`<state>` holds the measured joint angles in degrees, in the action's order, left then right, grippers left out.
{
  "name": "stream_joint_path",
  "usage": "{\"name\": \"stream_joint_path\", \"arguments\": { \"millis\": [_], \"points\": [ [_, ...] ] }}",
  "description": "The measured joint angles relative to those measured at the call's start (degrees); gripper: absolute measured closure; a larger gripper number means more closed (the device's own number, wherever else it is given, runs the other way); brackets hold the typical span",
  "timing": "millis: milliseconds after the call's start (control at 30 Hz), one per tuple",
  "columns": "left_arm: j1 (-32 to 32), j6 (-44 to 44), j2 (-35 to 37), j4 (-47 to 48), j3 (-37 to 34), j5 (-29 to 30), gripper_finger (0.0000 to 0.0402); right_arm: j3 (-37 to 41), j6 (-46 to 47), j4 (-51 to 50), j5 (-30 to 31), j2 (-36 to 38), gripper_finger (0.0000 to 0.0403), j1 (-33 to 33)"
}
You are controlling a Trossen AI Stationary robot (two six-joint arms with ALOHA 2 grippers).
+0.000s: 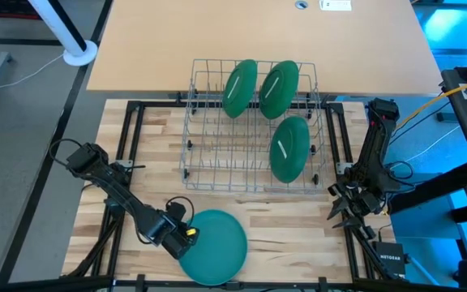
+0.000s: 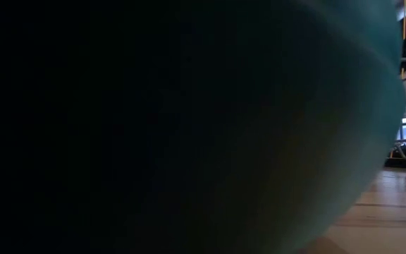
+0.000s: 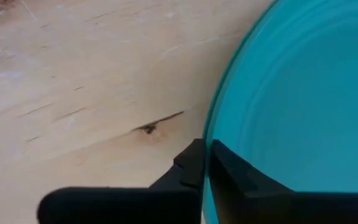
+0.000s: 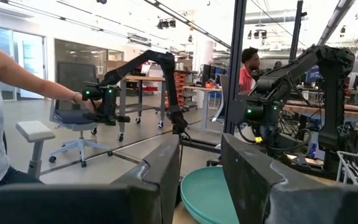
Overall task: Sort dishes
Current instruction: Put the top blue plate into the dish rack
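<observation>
One green plate (image 1: 217,247) lies near the table's front edge, left of centre. It fills most of the low view (image 2: 224,106). My left gripper (image 1: 183,235) is at its left rim, pointing steeply down and shut on it. Three more green plates (image 1: 240,88) (image 1: 279,88) (image 1: 290,148) stand on edge between the wires of the wire rack (image 1: 217,154) at the table's middle. My right gripper (image 1: 349,207) waits at the table's right edge, right of the rack, open with nothing between its fingers (image 4: 166,174). My left gripper pinches the plate's left rim (image 3: 209,134) between its two fingers. One finger (image 3: 188,168) is outside the rim and the other (image 3: 238,177) is over the plate's inner face. The fingers come from above, slanting down. In the high view the plate looks flat on the table.
A lighter tabletop (image 1: 258,40) adjoins the far side behind the rack. Black frame rails (image 1: 128,138) run along the wooden table's left and right sides. Bare wood lies between the rack and the front plate. Beyond the table the right wrist view shows a person (image 4: 5,124) and other robot arms.
</observation>
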<state>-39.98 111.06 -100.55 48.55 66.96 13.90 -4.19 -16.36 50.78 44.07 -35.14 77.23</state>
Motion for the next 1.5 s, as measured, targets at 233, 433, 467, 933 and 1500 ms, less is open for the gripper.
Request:
{"name": "stream_joint_path", "arguments": {
  "millis": [233, 433, 467, 933, 1500],
  "points": [
    [0.0, 1.5, 0.0, 0.8, 0.9, 0.0, 0.0398, 0.0, 0.0, 0.0, 0.4, 0.0, 0.0281, 0.0],
    [0.0, -0.2, 1.6, 1.8, 3.2, 0.1, 0.0399, 0.0, 0.0, 0.0, 0.4, 0.0, 0.0281, 0.0],
    [0.0, -0.5, 2.1, 2.1, 3.3, 0.1, 0.0399, 0.0, 0.0, 0.0, 0.4, 0.0, 0.0281, 0.0],
    [0.0, -3.4, 8.3, 1.3, 3.7, 6.0, 0.0401, 0.0, 0.0, -0.5, 1.2, 0.0, 0.0281, 0.0],
    [2.4, -17.5, 12.3, -10.2, 3.7, 13.5, 0.0401, -5.4, -20.0, 4.7, 0.8, 0.0, 0.0281, 0.0]
  ]
}}
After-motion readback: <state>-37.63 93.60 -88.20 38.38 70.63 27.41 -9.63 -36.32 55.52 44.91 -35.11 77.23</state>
